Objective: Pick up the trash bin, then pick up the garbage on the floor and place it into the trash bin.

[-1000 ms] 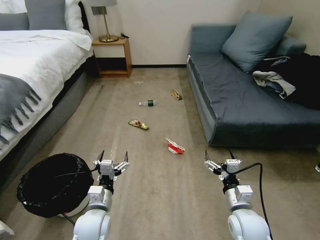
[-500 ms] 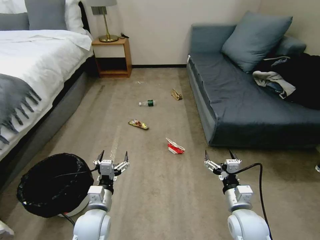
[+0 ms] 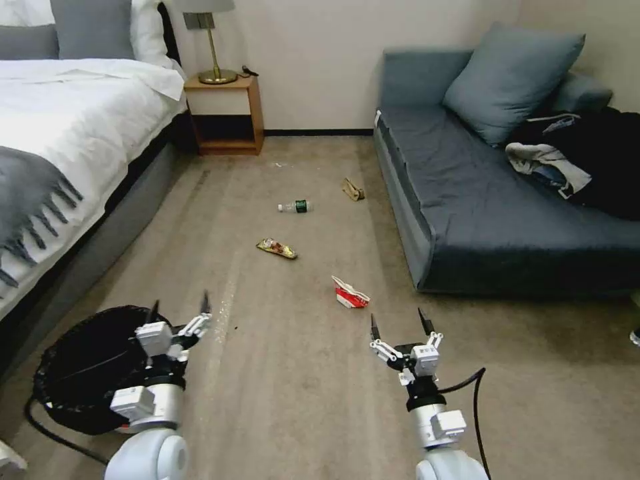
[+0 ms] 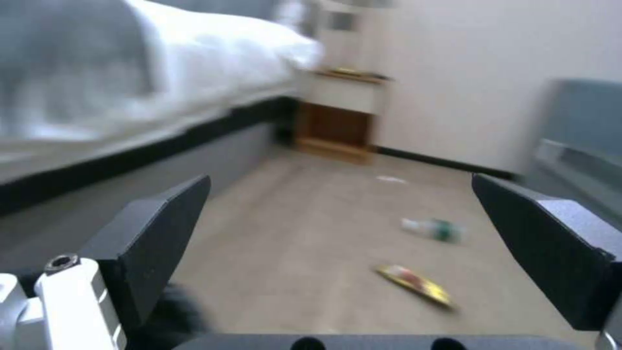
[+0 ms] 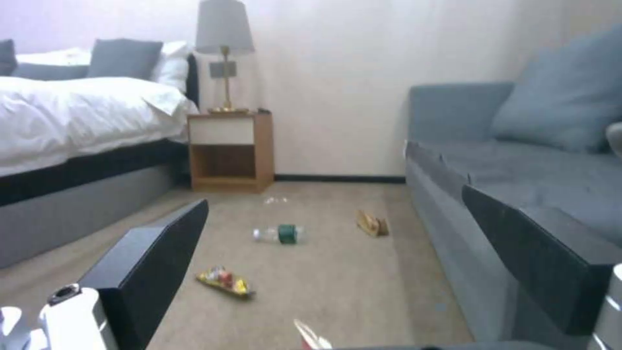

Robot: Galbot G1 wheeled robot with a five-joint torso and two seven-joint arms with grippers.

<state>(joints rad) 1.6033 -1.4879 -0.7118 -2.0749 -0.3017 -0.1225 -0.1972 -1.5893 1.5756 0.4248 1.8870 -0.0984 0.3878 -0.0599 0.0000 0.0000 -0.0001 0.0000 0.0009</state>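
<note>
Left gripper (image 3: 180, 309) hangs over trash bin (image 3: 73, 373), jaws spread wide

1. We've got the trash bin (image 3: 80, 373) near left, beside the bed (image 3: 60, 153).
2. Left gripper (image 3: 179, 311) hangs over the bin's right edge.
3. Packet (image 3: 351, 293) sits just past the right gripper (image 3: 399, 323); wrapper (image 3: 277, 249), bottle (image 3: 295, 207), paper scrap (image 3: 353, 189) lie farther.
4. Sofa (image 3: 507, 213) on the right.

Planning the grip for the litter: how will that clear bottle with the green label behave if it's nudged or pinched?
The bottle lies on its side on the carpet, so a nudge would probably roll it. It looks clear and empty, so likely light, and its thin wall may dent when pinched.
</note>
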